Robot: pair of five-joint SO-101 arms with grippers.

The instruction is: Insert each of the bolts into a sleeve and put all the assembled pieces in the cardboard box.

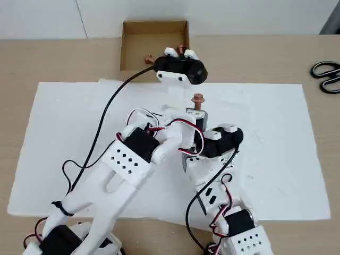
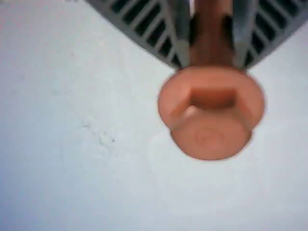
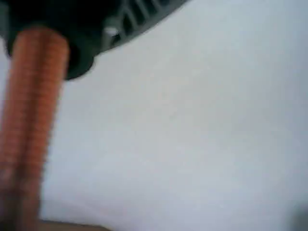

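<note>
Two left fingers (image 2: 144, 24) clamp the bolt (image 2: 210, 113) behind its head; right wrist view shows a threaded shank (image 3: 33, 110).

left jaws clamped tight

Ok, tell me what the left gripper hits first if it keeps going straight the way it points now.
Probably the bolt: its head sits straight ahead in the left wrist view. Behind it lies the white sheet. Depth is unclear; if the bolt is already held, the sheet comes first.
</note>
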